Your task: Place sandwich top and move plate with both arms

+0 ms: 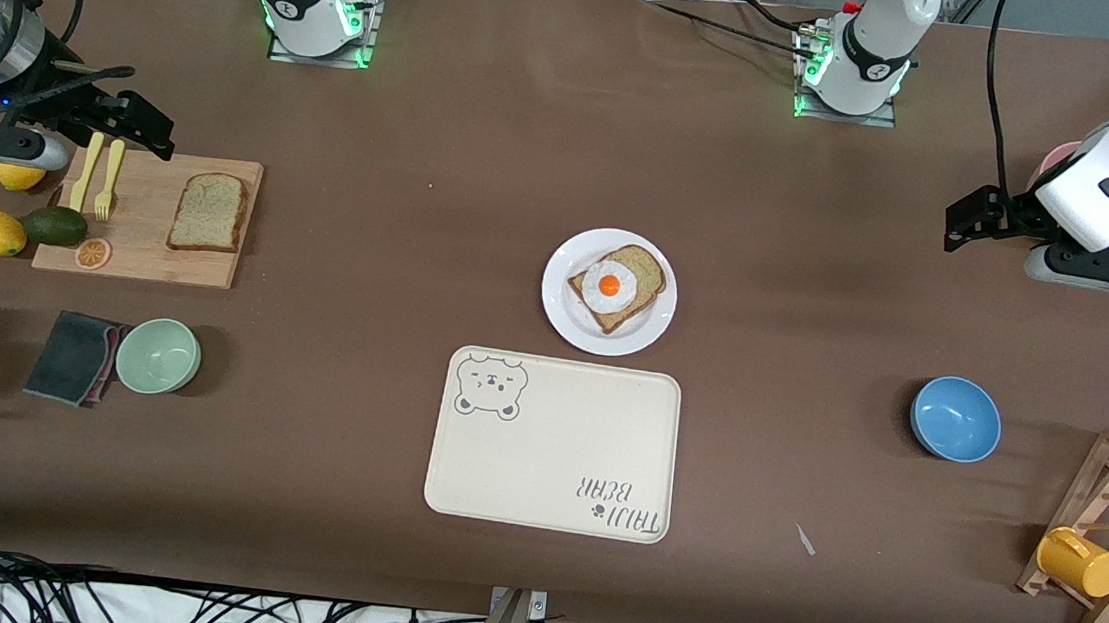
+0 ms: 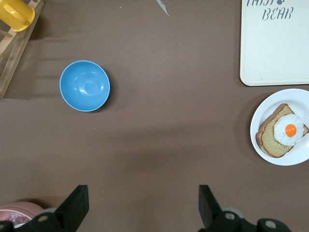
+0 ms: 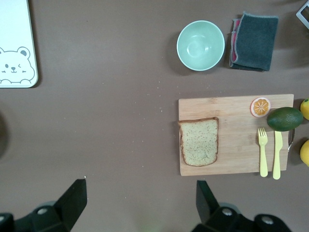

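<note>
The sandwich top (image 1: 209, 212), a plain speckled bread slice, lies on a wooden cutting board (image 1: 142, 260) toward the right arm's end; it also shows in the right wrist view (image 3: 199, 141). The white plate (image 1: 564, 317) sits mid-table and holds a bread slice with a fried egg (image 1: 617, 285); the plate also shows in the left wrist view (image 2: 294, 158). My right gripper (image 1: 154, 128) is open and empty, up over the table by the board's edge (image 3: 140, 188). My left gripper (image 1: 964, 225) is open and empty over bare table at the left arm's end (image 2: 144, 193).
A beige bear tray (image 1: 553, 442) lies just nearer the camera than the plate. A yellow fork, knife, orange slice, avocado and lemons are on or by the board. A green bowl (image 1: 158, 355), grey cloth (image 1: 74, 357), blue bowl (image 1: 956, 418) and rack with yellow mug (image 1: 1080, 561) stand around.
</note>
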Controlling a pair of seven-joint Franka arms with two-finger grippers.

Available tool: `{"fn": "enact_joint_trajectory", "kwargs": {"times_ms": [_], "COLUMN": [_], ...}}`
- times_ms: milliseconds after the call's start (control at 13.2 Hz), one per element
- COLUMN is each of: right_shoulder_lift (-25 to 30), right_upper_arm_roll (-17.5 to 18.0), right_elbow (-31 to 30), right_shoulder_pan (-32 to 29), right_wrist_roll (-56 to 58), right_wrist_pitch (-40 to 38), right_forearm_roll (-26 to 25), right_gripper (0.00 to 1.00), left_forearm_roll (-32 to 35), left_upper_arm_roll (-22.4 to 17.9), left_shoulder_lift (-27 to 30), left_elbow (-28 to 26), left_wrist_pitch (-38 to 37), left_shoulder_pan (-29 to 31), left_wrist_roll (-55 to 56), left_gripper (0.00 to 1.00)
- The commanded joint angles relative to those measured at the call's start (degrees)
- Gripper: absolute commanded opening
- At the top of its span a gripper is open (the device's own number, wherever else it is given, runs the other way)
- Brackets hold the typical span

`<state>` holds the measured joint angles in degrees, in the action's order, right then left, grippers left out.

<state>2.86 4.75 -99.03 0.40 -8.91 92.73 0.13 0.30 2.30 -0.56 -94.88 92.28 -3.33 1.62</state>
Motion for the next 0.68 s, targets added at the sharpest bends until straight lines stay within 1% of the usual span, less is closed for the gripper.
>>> {"fn": "enact_joint_trajectory", "kwargs": {"times_ms": [0, 607], "right_shoulder_lift": [0.0, -0.2], "right_upper_arm_roll": [0.1, 0.1], "right_elbow": [0.6, 1.0], "right_shoulder_pan": [0.3, 0.8], "right_wrist_roll": [-1.1, -1.0], "right_wrist_pitch": [-0.4, 0.6], "right_forearm_roll": [-0.8, -0.8], "right_gripper": [1.00, 1.00], "left_forearm_roll": [-0.7, -0.7], "left_upper_arm_roll": [0.0, 0.0], "left_shoulder_lift": [-0.7, -0.7], "left_elbow": [1.7, 1.7], "left_wrist_pitch": [-1.1, -1.1], "left_shoulder_pan": [-0.1, -0.1], "left_wrist_roll": [0.2, 0.3], "left_gripper": [1.00, 1.00]}}
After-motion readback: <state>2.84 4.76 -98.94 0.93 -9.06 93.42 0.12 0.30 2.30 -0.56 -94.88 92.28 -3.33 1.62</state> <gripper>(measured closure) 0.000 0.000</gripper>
